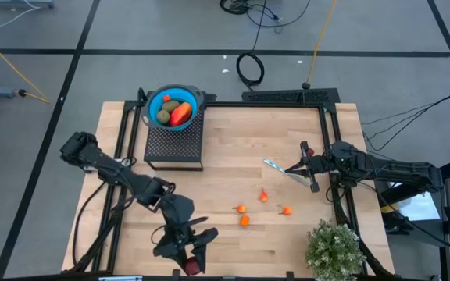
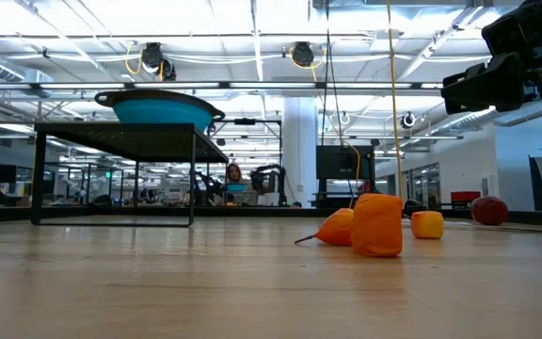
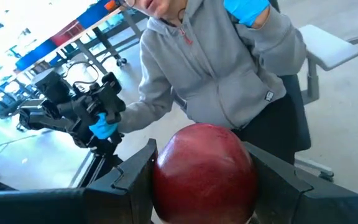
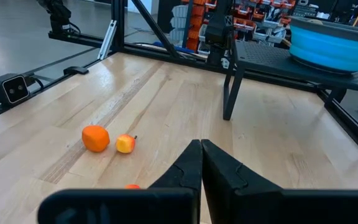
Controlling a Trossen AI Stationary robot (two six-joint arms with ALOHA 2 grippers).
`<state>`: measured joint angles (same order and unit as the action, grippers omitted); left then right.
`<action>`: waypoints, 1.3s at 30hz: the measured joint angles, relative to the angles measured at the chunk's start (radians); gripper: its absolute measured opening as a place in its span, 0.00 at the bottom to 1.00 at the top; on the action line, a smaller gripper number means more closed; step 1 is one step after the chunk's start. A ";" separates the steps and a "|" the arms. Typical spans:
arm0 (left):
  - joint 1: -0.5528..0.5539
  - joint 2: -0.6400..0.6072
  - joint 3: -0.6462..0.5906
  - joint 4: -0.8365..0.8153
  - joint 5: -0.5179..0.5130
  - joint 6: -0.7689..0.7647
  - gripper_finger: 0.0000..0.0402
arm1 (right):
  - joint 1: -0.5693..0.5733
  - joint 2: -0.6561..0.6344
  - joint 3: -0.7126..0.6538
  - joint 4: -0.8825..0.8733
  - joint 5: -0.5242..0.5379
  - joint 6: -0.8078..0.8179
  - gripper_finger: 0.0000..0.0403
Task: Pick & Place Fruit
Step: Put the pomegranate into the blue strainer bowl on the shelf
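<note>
My left gripper [image 1: 188, 261] hangs over the table's near edge, holding a dark red fruit [image 3: 204, 171]. Several tiny orange fruits [image 1: 245, 221] lie on the wood at centre right; two of them [image 4: 96, 138] appear in the right wrist view. A blue bowl [image 1: 174, 105] stands on a black rack [image 1: 174, 140] at the far left. It holds a red-orange piece [image 1: 181, 115] and a brownish-green oval [image 1: 165, 115]. My right gripper [image 1: 309, 170] waits shut at the right, above a thin silvery utensil [image 1: 276, 165]. My left gripper pinches the dark red fruit by two opposite sides [image 3: 160, 177] between its two fingers [image 3: 135, 180]. The fingers run nearly level toward the table's near edge. The fruit is lifted clear of the table.
A bushy green plant [image 1: 334, 250] stands at the near right corner. A person in a grey hoodie [image 3: 216, 74] sits just past the near edge, in front of my left gripper. Bare wood lies between the rack and the orange fruits.
</note>
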<state>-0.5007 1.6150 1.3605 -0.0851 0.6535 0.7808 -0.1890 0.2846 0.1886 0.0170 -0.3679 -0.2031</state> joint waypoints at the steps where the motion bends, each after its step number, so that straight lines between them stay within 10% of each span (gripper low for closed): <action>1: -0.002 0.000 0.000 0.009 -0.010 0.000 0.52 | 0.000 0.000 0.000 0.000 0.000 0.000 0.00; 7: -0.005 0.000 0.000 0.101 -0.122 -0.063 0.52 | 0.000 0.000 0.000 0.000 0.000 0.000 0.00; 22: 0.046 0.000 0.000 0.068 -0.804 -0.334 0.52 | 0.000 0.000 0.000 0.000 0.000 0.007 0.00; 32: 0.077 0.000 0.000 -0.131 -1.510 -0.576 0.52 | 0.000 0.000 0.000 0.000 0.000 0.008 0.00; 39: 0.075 0.000 0.000 -0.183 -1.804 -0.602 0.52 | 0.000 0.000 0.000 0.000 0.000 0.008 0.00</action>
<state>-0.4257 1.6154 1.3605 -0.2680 -1.1507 0.1792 -0.1892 0.2846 0.1886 0.0174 -0.3679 -0.1955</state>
